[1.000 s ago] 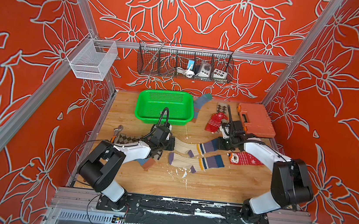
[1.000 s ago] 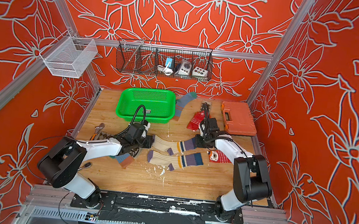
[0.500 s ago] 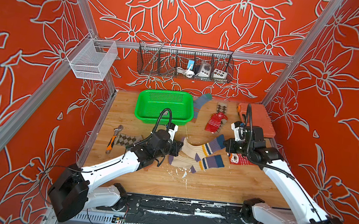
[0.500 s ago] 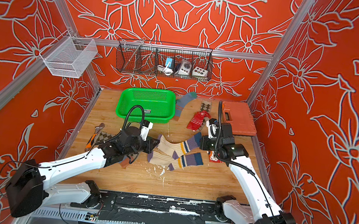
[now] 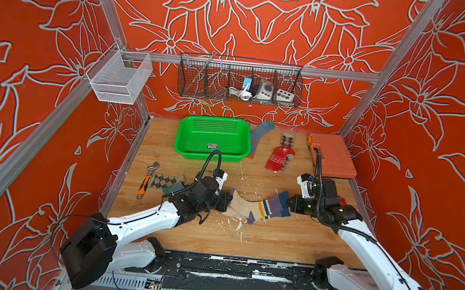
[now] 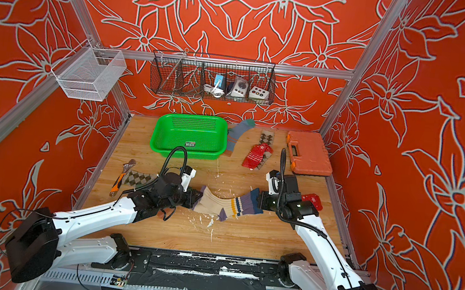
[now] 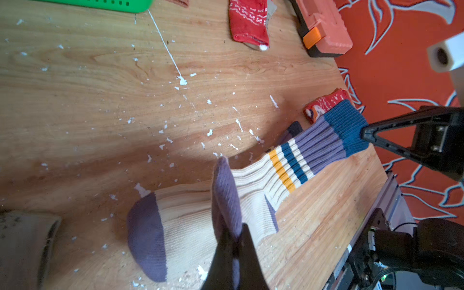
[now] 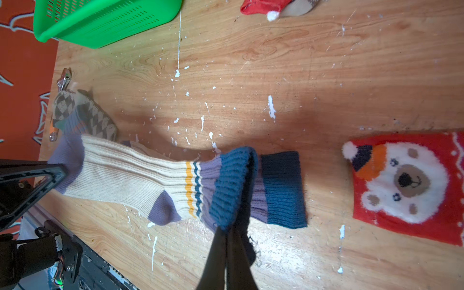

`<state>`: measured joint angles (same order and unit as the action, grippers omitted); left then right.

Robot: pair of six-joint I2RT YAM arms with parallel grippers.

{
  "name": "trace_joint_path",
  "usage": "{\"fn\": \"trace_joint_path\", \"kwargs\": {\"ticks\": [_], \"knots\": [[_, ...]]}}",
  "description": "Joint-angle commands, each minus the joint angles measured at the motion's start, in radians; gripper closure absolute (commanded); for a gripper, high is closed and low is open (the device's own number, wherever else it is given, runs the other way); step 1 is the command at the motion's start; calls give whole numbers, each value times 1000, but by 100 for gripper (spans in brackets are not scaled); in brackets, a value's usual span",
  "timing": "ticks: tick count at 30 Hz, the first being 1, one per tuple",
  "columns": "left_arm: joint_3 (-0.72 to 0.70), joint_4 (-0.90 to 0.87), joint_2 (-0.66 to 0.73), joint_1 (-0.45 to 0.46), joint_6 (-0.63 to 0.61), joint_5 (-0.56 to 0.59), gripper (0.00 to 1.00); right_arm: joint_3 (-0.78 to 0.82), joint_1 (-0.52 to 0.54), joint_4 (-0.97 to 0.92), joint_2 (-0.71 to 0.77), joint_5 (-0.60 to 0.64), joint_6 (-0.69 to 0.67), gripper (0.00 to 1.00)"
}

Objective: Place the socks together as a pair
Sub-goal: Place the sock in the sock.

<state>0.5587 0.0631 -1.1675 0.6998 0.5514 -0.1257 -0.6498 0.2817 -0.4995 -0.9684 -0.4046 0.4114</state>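
Now both arms meet over the front middle of the wooden tabletop (image 5: 274,241), sharing one beige ribbed sock with yellow, navy and purple stripes (image 5: 254,207). The left gripper (image 5: 226,202) is clamped tight on its purple toe, seen in the left wrist view as a pinched fold between the dark fingers (image 7: 247,251). The right gripper (image 5: 290,203) is closed just as firmly on the navy cuff, so the sock hangs stretched between the two. Its matching beige striped sock (image 8: 283,188) lies flat underneath, with the navy cuff poking out beyond the held one. Close to the right gripper lies a red sock with a white polar bear face (image 8: 401,185). Behind the left arm, an olive-tan argyle sock (image 5: 162,181) rests beside an orange-handled wrench (image 5: 146,180). At the back, a blue sock with orange stripes (image 5: 258,138) touches the green plastic basket (image 5: 184,143), a second red snowflake sock (image 5: 280,158) overlaps another argyle sock (image 5: 287,139), and an orange tool case (image 5: 331,156) sits in the corner.
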Motion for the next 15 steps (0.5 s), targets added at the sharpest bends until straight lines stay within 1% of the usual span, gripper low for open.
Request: {"fn": "trace_joint_path", "kwargs": {"ticks": [1, 6, 11, 15], "knots": [[-3, 32, -11, 4, 4, 6, 100, 21, 1, 53, -14, -7, 12, 100], [0, 0, -33, 3, -16, 49, 100, 53, 1, 76, -24, 7, 10, 100], [-3, -19, -72, 3, -32, 115, 100, 76, 0, 96, -43, 31, 7, 100], [1, -21, -102, 3, -39, 133, 100, 88, 1, 126, -69, 40, 10, 100]]}}
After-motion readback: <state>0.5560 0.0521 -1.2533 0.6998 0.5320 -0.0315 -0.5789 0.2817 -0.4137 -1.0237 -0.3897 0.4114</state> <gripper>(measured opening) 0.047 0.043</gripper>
